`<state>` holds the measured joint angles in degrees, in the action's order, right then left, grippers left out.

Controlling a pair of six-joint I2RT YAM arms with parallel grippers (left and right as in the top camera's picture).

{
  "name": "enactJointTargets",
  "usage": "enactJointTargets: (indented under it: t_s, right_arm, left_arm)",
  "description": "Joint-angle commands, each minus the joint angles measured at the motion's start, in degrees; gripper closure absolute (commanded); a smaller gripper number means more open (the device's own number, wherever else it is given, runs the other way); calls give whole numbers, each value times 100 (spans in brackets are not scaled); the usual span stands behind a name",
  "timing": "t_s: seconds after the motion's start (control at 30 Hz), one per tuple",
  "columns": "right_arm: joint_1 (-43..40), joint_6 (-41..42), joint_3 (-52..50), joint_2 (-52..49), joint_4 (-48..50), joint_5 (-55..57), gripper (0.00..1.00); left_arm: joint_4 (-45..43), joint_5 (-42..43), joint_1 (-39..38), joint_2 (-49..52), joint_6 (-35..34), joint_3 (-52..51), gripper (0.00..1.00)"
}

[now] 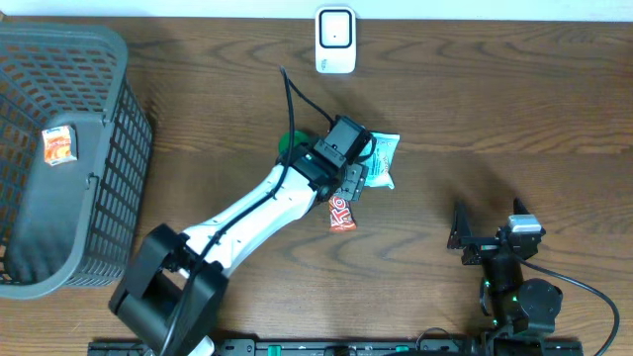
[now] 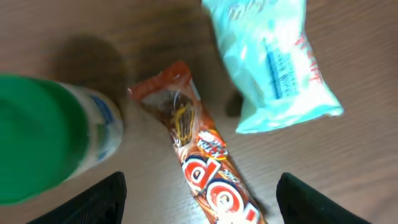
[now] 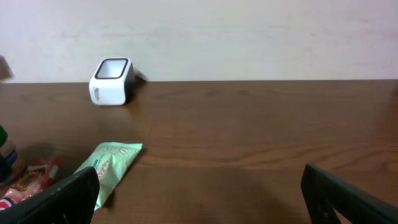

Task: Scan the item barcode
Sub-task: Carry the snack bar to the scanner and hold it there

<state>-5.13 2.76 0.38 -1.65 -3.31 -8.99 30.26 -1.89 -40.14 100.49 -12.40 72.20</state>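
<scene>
My left hand (image 2: pixel 200 190) is wide open above the candy bar (image 2: pixel 198 146), mid-frame. My right hand (image 3: pixel 199 180) is wide too.

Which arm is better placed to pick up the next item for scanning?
Left. The left gripper hovers open directly above the candy bar, with the mint packet right beside it. The right gripper sits open far off to the right, away from every item.

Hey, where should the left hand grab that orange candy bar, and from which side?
Across its narrow middle, straight down from above. The candy bar lies flat, long and thin, under the open left hand; the green-lidded bottle and pale packet flank one end, so the middle has more room.
</scene>
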Motion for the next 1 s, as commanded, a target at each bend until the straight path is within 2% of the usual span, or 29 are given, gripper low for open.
enactJointTargets:
  t_s: [0.0,0.03,0.07,0.13,0.17,0.2,0.4,0.6,0.83,0.97]
  right_arm:
    - [31,35,-7,13,-20,9,1]
    - [31,35,-7,13,-20,9,1]
    - [31,35,-7,13,-20,9,1]
    - [31,35,-7,13,-20,9,1]
    - [31,35,-7,13,-20,9,1]
    - [31,35,-7,13,-20,9,1]
    - [31,35,-7,13,-20,9,1]
    - [31,35,-7,13,-20,9,1]
    - [31,35,-7,13,-20,9,1]
    - [31,35,-7,13,-20,9,1]
  left_arm:
    - [289,-118,31,-852,389,837,23]
    - [313,-116,37,-1003,380,903,30]
    - [308,-114,37,-1126,378,905,50]
    - [393,-114,37,-1224,345,903,76]
    - [481,-114,37,-1209,293,901,86]
    - [581,-116,37,-1145,208,874,92]
    - [702,-111,37,-358,-601,507,92]
    - [723,448,37,649,-1270,487,93]
    - [660,457,35,1226,-1399,487,93]
    - [485,846,35,1617,-1449,487,92]
